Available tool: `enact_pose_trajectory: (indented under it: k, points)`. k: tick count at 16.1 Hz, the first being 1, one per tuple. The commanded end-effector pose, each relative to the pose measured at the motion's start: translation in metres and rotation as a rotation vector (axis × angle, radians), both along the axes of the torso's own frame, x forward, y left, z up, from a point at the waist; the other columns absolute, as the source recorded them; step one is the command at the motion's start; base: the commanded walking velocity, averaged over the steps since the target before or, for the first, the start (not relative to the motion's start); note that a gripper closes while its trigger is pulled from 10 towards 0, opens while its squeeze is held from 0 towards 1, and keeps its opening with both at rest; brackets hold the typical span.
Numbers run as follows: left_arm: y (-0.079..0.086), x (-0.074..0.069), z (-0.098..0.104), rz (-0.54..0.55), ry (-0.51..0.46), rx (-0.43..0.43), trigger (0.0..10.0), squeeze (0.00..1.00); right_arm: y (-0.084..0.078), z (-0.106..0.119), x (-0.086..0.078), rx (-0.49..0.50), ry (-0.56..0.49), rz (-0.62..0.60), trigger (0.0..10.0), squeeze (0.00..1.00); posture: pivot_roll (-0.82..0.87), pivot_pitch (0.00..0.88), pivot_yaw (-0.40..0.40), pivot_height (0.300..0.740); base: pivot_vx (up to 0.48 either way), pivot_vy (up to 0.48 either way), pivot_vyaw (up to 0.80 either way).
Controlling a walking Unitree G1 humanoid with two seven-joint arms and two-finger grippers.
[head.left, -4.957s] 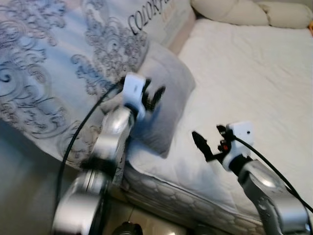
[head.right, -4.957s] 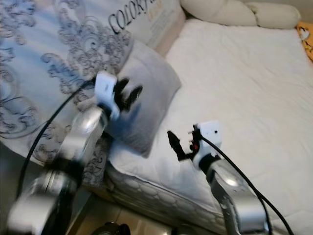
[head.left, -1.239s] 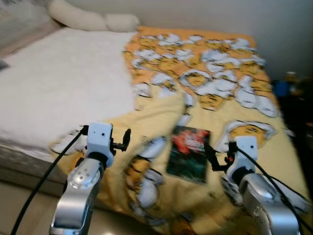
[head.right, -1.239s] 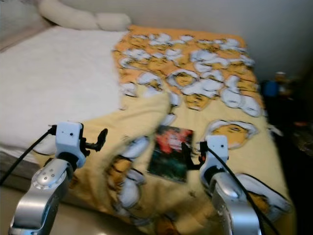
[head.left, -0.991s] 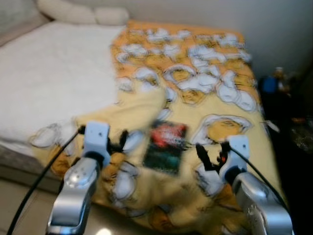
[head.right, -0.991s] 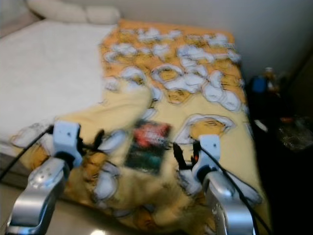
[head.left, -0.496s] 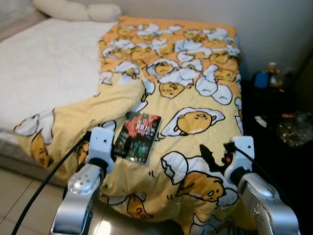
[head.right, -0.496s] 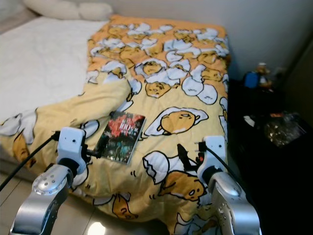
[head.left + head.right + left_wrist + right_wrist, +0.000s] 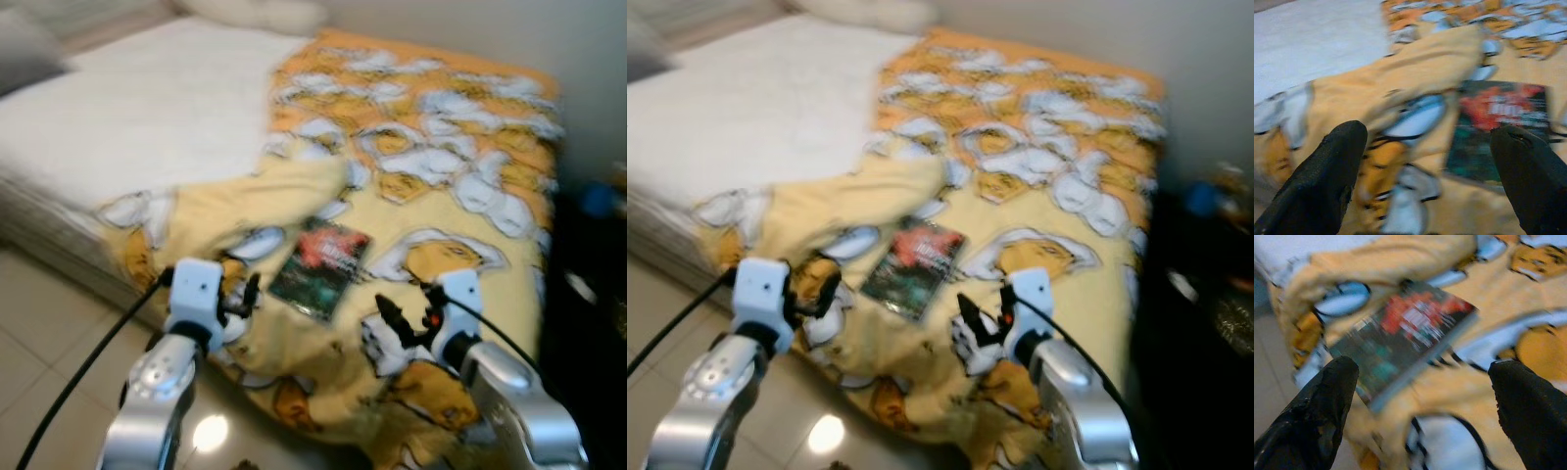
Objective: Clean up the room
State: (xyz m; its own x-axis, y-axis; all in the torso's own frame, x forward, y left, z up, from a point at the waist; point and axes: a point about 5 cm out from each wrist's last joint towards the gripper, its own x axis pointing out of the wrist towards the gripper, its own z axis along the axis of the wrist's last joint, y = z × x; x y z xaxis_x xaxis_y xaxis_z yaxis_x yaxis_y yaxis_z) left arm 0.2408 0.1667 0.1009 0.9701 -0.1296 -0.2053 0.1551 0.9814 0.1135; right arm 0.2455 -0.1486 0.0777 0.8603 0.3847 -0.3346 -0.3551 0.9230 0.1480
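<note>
- Across the whole scene stretches a bed (image 9: 127,127), running from near left to far right, its bare white mattress showing on the left half. The head views are blurred.
- Over the right half of the bed lies a yellow and orange blanket (image 9: 460,166) printed with cartoon egg figures; its near left corner is folded back and rumpled, and its near edge hangs toward the pale tiled floor (image 9: 49,372).
- On the blanket, near its near edge and just right of the folded corner, lies a book (image 9: 320,266) with a dark cover of red and green, flat and slightly angled.
- Near left, the left gripper (image 9: 247,294) hovers at the blanket's hanging edge, just left of the book. Its two black fingers (image 9: 1327,181) stand wide apart with nothing between them.
- Near right, the right gripper (image 9: 390,315) hovers above the blanket just right of the book, also spread wide and empty; its wrist view has the book (image 9: 1400,338) straight ahead between the fingers (image 9: 1317,411).
- My judgement: the step in hand is approaching the book to clear it off the bed. Next, one gripper, likely the right, needs to come down to a book edge and close on it, since the flat cover on soft cloth gives little to grip.
</note>
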Motion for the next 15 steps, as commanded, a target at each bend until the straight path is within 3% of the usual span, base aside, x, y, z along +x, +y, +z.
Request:
enact_pose_trajectory:
  k: [1, 5, 8, 9, 10, 15]
  points:
    - [-0.006, 0.003, 0.007, -0.029, -0.024, -0.003, 10.0, 0.81, -0.009, -0.001, 0.001, -0.005, 0.004, -0.01, 10.0, 0.0, -0.08, 0.0, 0.004, 0.74, 0.334, 0.0, 0.0]
    - [-0.007, 0.004, 0.008, -0.046, -0.022, 0.016, 10.0, 0.8, -0.009, -0.007, 0.003, -0.019, 0.027, 0.015, 10.0, 0.0, -0.07, 0.0, 0.009, 0.74, 0.32, 0.0, 0.0]
    - [-0.009, 0.003, 0.006, -0.083, -0.008, 0.014, 10.0, 0.77, -0.011, -0.013, -0.002, 0.004, 0.066, 0.02, 10.0, 0.0, -0.08, 0.0, 0.025, 0.74, 0.0, 0.0, 0.0]
    - [-0.01, 0.004, 0.007, -0.091, -0.007, 0.017, 10.0, 0.78, -0.011, -0.014, -0.003, 0.009, 0.08, 0.037, 10.0, 0.16, -0.08, 0.0, 0.023, 0.74, 0.0, 0.0, 0.0]
    - [-0.013, 0.003, 0.007, -0.103, -0.005, 0.019, 10.0, 0.77, -0.012, -0.017, -0.003, 0.016, 0.099, 0.063, 10.0, 1.0, -0.08, 0.0, 0.024, 0.74, 0.0, 0.0, 0.0]
    - [-0.02, -0.003, 0.004, -0.189, 0.024, -0.005, 10.0, 0.77, -0.002, -0.027, 0.007, 0.111, 0.214, 0.089, 10.0, 1.0, -0.08, 0.0, 0.01, 0.74, 0.0, 0.0, 0.0]
